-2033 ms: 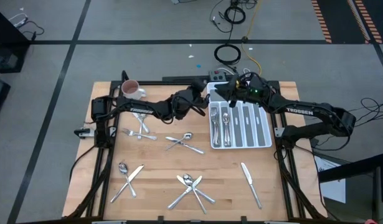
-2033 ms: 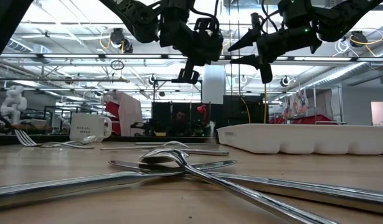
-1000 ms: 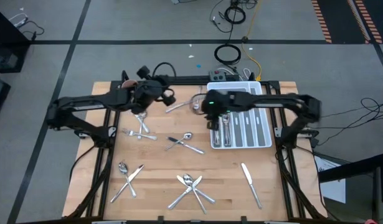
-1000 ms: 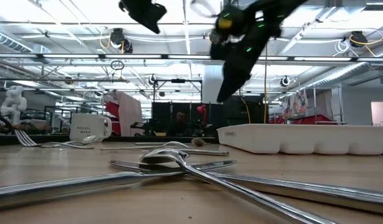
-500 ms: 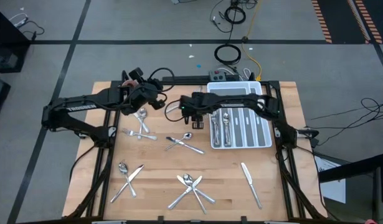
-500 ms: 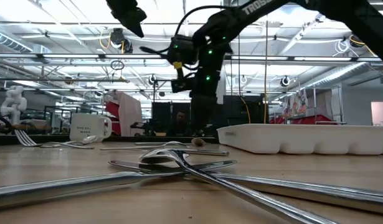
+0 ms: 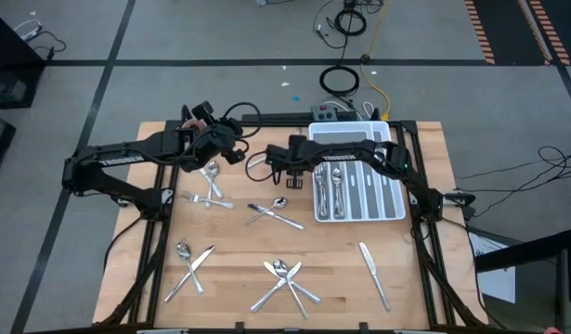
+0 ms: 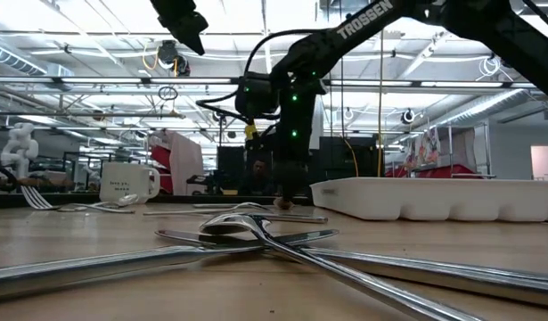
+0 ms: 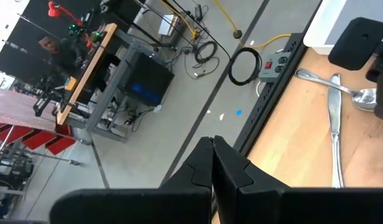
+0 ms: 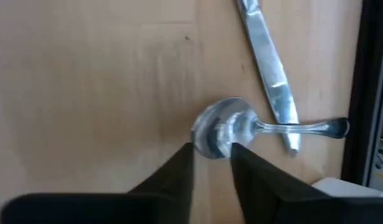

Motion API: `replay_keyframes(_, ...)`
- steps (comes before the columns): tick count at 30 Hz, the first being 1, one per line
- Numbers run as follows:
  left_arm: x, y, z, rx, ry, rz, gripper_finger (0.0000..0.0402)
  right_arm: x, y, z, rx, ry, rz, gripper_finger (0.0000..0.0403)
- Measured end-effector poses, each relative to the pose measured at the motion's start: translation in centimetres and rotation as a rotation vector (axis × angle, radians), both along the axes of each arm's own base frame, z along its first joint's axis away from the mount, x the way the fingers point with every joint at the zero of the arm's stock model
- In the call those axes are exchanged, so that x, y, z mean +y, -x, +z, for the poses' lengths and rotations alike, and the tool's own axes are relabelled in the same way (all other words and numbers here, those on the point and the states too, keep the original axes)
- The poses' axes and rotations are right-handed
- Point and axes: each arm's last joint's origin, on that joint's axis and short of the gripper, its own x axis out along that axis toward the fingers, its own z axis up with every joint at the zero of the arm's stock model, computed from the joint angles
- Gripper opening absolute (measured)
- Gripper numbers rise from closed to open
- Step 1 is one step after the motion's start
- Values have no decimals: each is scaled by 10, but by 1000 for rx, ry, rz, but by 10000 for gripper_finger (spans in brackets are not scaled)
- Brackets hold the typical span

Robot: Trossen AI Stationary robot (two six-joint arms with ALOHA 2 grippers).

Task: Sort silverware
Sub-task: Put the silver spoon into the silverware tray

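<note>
Silverware lies scattered on the wooden table (image 7: 239, 241). A spoon (image 10: 223, 132) lies near the far edge across a knife (image 10: 269, 74). My right gripper (image 10: 211, 152) is down at that spoon (image 8: 282, 203), pointing steeply down. Its fingers are a narrow gap apart, on either side of the near end of the bowl. In the high view the right arm (image 7: 341, 153) hides this spoon. My left gripper (image 9: 212, 157) is shut and empty, held high over the far left (image 7: 235, 148) near the white mug (image 8: 129, 183). My right gripper comes at the spoon's bowl (image 10: 216, 140) from above, slanting down, with one finger (image 10: 182, 163) on each side of the bowl's end. The spoon lies with its handle across the knife. I cannot tell whether the fingers touch it.
The white divided tray (image 7: 387, 199) at the far right holds several pieces. More silverware lies in crossed groups at the left (image 7: 209, 190), the middle (image 7: 274, 211), the near left (image 7: 190, 263) and the near middle (image 7: 287, 278). A lone knife (image 7: 373, 274) lies near right.
My right gripper has swung from above the tray's far left corner toward the table's left. It has come down to the spoon by the far edge and has tipped to point more steeply down. The silverware has stayed where it was.
</note>
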Motion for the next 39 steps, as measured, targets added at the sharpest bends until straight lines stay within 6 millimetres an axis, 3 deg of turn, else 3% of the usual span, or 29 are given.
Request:
replay_keyframes(4, 0, 0, 0, 0, 0, 1, 0, 2, 0, 0, 7, 0, 17, 12)
replay_keyframes(8, 0, 0, 0, 0, 0, 1, 0, 7, 2, 1, 24, -45, 26, 1)
replay_keyframes(13, 0, 0, 0, 1, -1, 0, 0, 23, 6, 21, 23, -59, 43, 0)
replay_keyframes(18, 0, 0, 0, 0, -1, 0, 0, 40, 11, 58, -78, -89, 70, 0)
replay_keyframes(23, 0, 0, 0, -3, 8, -8, 0, 55, 26, 111, -248, -182, 54, 0)
replay_keyframes(33, 3, -10, 1, -163, 366, -419, 2, 84, 97, 227, -556, -264, 104, 0)
replay_keyframes(36, 8, -11, 3, -209, 405, -455, 8, 84, 113, 245, -619, -222, 67, 0)
replay_keyframes(39, 11, -9, 3, -230, 436, -453, 10, 85, 115, 242, -574, -228, 66, 0)
